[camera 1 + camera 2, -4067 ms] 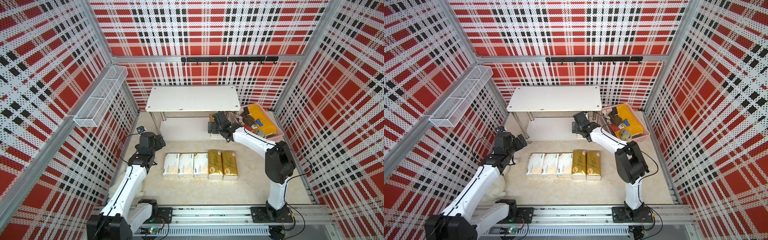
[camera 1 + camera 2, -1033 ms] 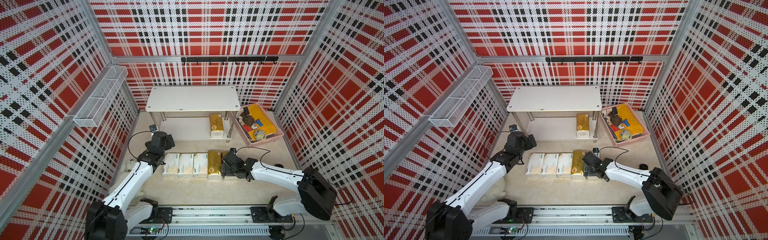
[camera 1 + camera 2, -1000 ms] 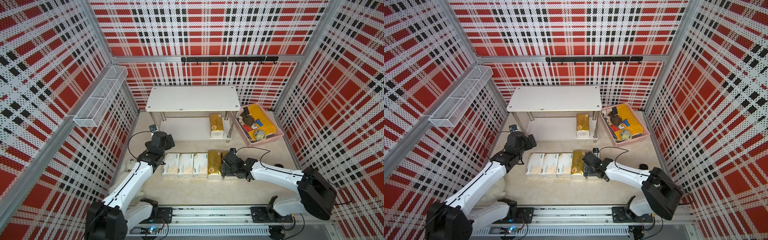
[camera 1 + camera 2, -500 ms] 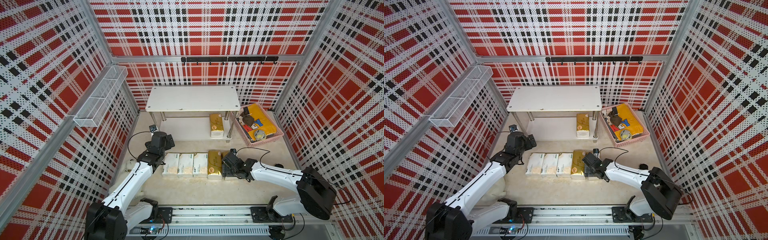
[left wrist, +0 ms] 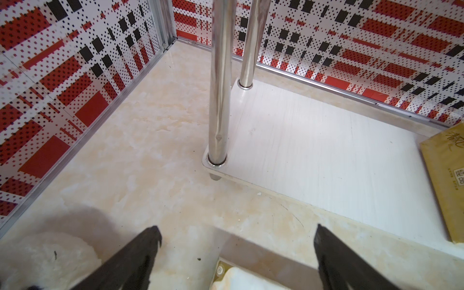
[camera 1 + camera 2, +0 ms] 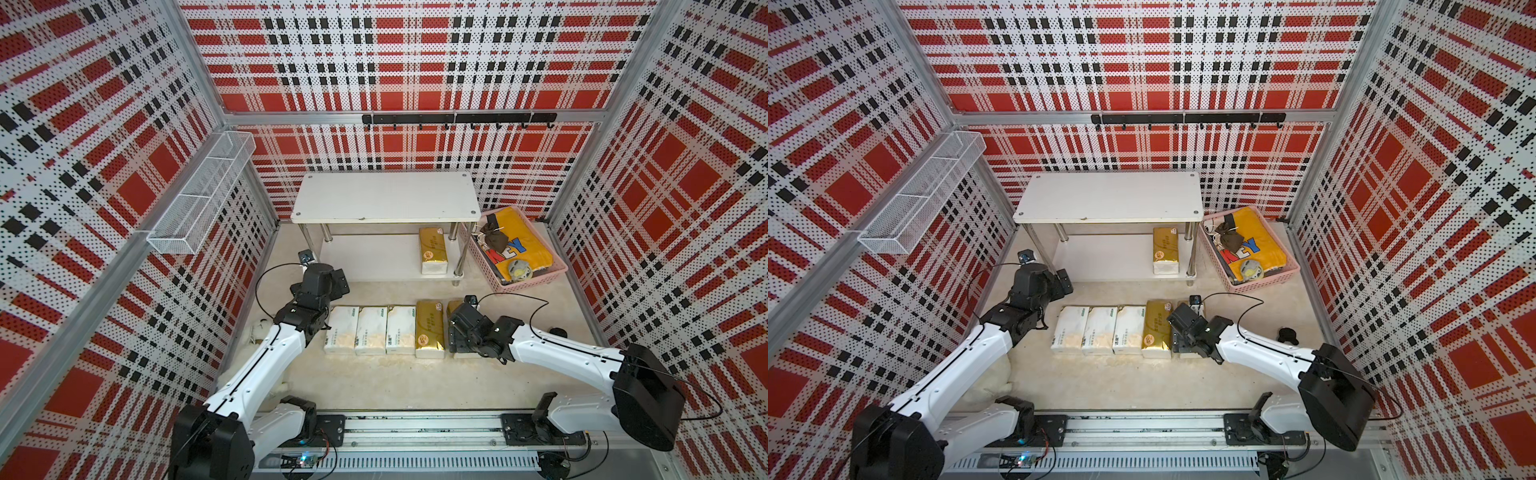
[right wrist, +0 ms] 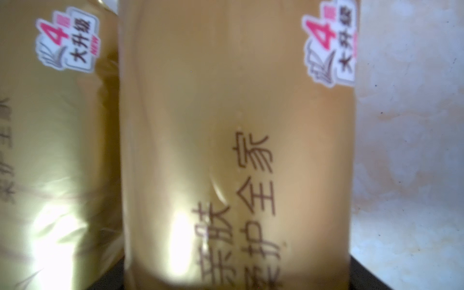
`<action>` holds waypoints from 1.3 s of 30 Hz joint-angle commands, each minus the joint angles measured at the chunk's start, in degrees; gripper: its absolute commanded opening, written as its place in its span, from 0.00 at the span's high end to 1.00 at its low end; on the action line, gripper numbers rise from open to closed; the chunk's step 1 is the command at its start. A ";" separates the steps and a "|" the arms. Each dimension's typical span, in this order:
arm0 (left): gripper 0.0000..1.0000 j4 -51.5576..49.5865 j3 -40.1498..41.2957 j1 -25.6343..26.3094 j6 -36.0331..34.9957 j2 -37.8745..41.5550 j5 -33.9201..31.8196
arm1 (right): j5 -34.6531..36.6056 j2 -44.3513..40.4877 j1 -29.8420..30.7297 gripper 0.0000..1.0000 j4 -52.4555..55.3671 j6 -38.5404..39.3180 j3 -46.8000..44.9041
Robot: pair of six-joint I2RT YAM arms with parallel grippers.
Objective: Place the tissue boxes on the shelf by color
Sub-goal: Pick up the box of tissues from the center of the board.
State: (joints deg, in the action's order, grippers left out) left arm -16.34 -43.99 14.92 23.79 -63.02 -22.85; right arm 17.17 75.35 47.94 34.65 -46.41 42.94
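Right gripper [image 6: 457, 336] straddles the gold tissue pack [image 7: 238, 113] at 3 o'clock of the row [image 6: 371, 330]; clamped or not, I cannot tell. Squeeze mid-pack, gently. Left gripper [image 5: 236, 233] gapes empty.

My right tool [image 6: 457, 341] covers most of the gold pack [image 6: 453, 306] farthest toward 3 o'clock; the blurred wrist view leaves its grip unclear.

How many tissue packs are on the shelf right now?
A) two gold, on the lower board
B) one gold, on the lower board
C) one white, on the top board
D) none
B: a single gold pack lies on the lower board of the shelf.
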 commanded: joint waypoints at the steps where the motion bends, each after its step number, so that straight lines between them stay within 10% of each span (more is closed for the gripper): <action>1: 0.00 0.44 0.15 -0.33 0.21 1.06 0.35 | 2.00 -1.99 0.05 0.13 1.89 0.28 2.34; 39: 0.00 0.26 0.93 0.69 2.14 2.53 -1.36 | 1.78 4.09 5.85 0.15 2.72 8.77 22.73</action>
State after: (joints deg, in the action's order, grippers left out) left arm -16.32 -42.35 15.18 25.43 -61.23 -23.09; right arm 18.74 77.56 53.43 40.23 -39.70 63.66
